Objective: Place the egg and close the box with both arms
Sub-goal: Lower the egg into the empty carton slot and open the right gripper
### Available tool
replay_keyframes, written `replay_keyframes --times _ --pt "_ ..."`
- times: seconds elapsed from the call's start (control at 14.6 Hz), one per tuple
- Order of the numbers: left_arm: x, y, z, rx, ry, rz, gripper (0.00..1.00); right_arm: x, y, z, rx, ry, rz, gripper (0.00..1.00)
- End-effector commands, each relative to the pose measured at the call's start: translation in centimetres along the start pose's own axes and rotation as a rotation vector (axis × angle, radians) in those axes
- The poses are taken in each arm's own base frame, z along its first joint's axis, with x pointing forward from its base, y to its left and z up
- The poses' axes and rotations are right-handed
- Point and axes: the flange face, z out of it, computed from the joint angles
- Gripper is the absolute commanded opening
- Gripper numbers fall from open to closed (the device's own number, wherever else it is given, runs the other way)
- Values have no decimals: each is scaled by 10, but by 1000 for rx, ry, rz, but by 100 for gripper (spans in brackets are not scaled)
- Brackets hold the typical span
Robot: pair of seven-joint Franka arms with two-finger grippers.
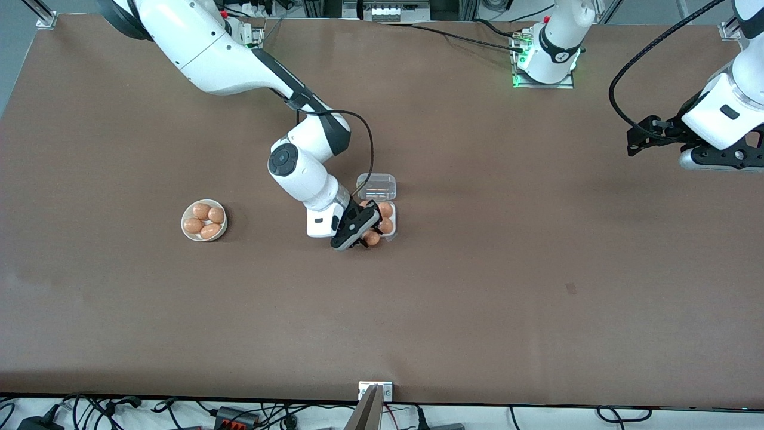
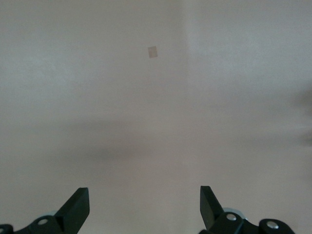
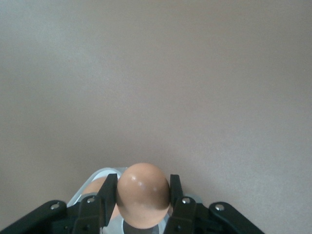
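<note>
- Your right gripper (image 3: pixel 143 195) pinched the egg (image 3: pixel 143 194) between both fingers, directly over the box (image 1: pixel 391 224) at mid-table.
- The box already held other eggs (image 1: pixel 385 210); releasing off-centre could have knocked the egg against them or the rim.
- Its clear lid (image 1: pixel 376 186) stood open.
- Your left gripper (image 2: pixel 145 209) waited, fingers spread, above bare table at its own end.

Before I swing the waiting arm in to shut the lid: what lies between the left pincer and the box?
Only bare brown table lies between the left pincer and the box, as the front view shows.
</note>
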Motion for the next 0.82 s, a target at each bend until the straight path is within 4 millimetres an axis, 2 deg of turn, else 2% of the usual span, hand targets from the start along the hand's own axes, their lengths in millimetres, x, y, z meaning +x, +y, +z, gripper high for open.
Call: replay_keyframes --times 0.0,0.21,0.75 --pt "-4 -1 -5 -14 -3 9 100 -13 2 -16 -14 16 9 0" --pt "-4 0 -5 -14 -2 10 100 -9 0 -22 -16 25 6 0" --pt "-4 -1 -5 -14 -4 9 100 -15 -10 -17 -4 8 27 0"
